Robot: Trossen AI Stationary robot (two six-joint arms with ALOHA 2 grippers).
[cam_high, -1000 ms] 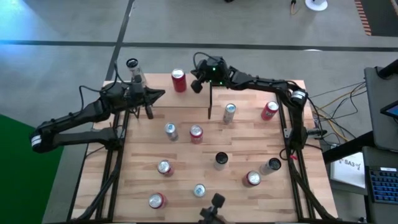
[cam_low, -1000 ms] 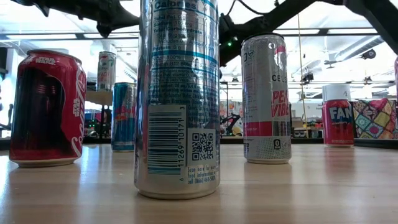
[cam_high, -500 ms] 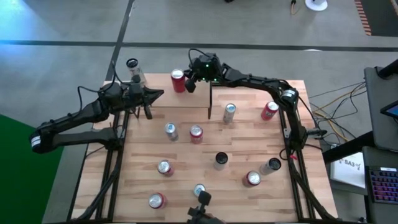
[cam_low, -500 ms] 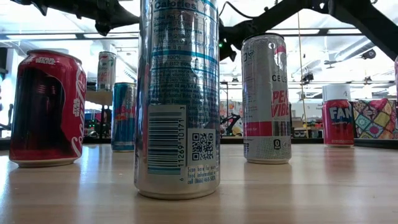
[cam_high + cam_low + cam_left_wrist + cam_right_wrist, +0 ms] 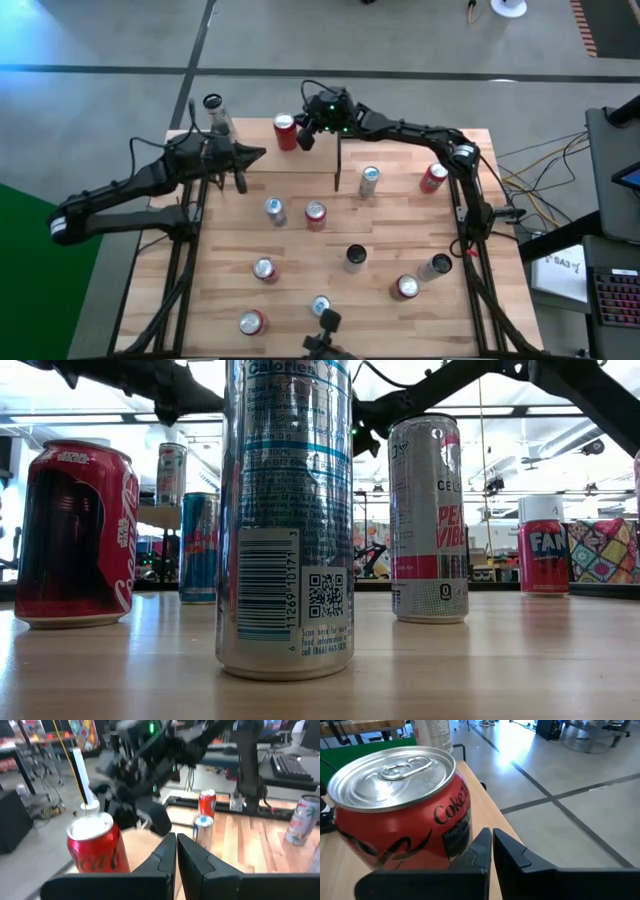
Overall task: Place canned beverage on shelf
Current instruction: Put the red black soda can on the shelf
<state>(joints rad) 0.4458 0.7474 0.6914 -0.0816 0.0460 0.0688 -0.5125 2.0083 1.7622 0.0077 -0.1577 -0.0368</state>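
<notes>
Approaching red Coke can (image 5: 285, 131) at upper centre of high view | right gripper (image 5: 303, 136) just beside it, fingers together, nothing held | shelf (image 5: 338, 160) adjacent | left gripper (image 5: 243, 154) closed, waiting upper left | next: draw back from can.

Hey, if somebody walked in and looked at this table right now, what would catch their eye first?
Probably the red Coke can at the far edge of the table, with the right pincer shut right beside it. Next, the many cans standing scattered across the wood, such as the tall silver can filling the low view. The left pincer waits, shut, over the table's far left side.
</notes>
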